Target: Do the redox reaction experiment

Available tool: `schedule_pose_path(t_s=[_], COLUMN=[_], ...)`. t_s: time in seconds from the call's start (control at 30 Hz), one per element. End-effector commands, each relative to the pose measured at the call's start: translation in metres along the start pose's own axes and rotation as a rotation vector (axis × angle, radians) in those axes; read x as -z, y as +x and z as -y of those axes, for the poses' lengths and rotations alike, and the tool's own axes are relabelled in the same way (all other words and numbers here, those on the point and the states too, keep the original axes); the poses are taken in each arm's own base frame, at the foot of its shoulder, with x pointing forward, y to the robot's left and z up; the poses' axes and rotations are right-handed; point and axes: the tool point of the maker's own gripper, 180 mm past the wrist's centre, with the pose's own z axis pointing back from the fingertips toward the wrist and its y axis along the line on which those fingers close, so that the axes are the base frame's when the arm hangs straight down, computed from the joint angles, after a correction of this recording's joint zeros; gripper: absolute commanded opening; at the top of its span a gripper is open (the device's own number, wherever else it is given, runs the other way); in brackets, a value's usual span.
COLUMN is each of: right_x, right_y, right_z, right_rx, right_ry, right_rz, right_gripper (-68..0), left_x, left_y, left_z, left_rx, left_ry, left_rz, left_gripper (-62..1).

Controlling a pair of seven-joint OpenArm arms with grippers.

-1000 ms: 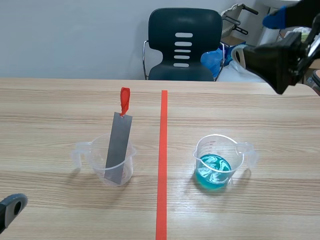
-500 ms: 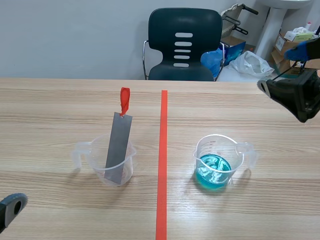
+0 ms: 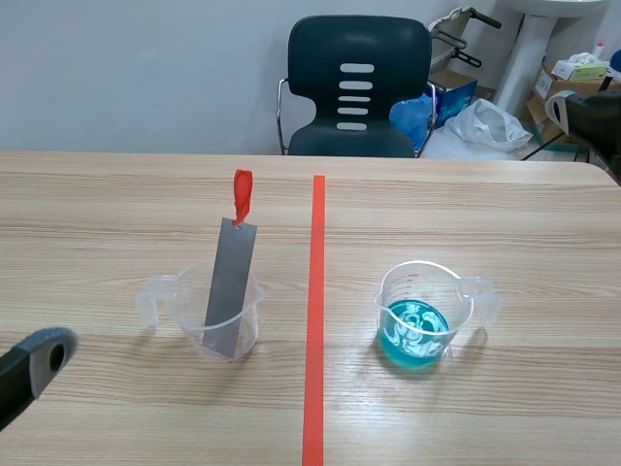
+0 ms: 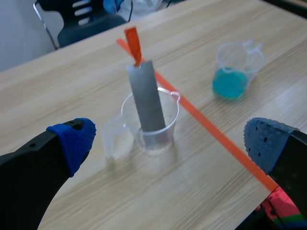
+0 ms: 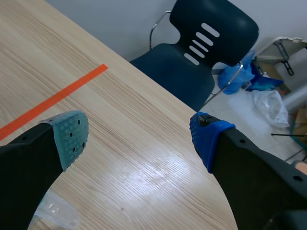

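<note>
A clear beaker (image 3: pixel 228 325) stands left of the red tape line, with a grey metal strip (image 3: pixel 231 282) leaning in it; the strip carries a red tag (image 3: pixel 242 196) on top. Right of the line, a second clear beaker (image 3: pixel 425 313) holds blue liquid (image 3: pixel 417 330). In the left wrist view my left gripper (image 4: pixel 169 140) is open above the table, the strip's beaker (image 4: pixel 152 125) ahead between its fingers and the blue beaker (image 4: pixel 233 72) farther off. My right gripper (image 5: pixel 138 134) is open over the table's far right part, holding nothing.
A dark chair (image 3: pixel 359 87) stands behind the table's far edge, with bags and boxes (image 3: pixel 490 121) on the floor beside it. The red tape line (image 3: pixel 315 320) runs down the table's middle. A clear beaker rim (image 5: pixel 53 211) shows just under the right gripper's finger.
The right arm has drawn back to the right, almost out of the scene view. The left arm's tip has come up a little at the lower left. Both beakers stand unmoved.
</note>
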Motion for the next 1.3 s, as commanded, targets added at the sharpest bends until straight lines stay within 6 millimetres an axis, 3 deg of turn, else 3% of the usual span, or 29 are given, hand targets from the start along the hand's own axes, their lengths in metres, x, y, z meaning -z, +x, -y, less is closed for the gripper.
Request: schedule_pose_path(t_s=[0.0, 0.63, 0.93, 1.27], right_x=[-0.001, -0.009, -0.007, -0.005], right_y=[0.01, 0.028, 0.029, 0.027], right_z=[0.006, -0.007, -0.029, -0.031], right_rx=[-0.01, 0.026, 0.053, 0.042], right_ry=[-0.011, 0.065, 0.146, 0.146], right_rz=[0.033, 0.145, 0.178, 0.167], right_gripper=[-24.1, -24.1, -24.1, -24.1], left_x=[0.004, 0.028, 0.028, 0.028], left_y=[0.015, 0.034, 0.034, 0.034], left_z=[-0.004, -0.035, -0.036, -0.036], left_rx=[0.016, 0.132, 0.135, 0.135], left_ry=[0.017, 0.091, 0.093, 0.092], left_rz=[0.05, 0.044, 0.039, 0.04], left_gripper=[1.4, 1.4, 1.4, 1.4])
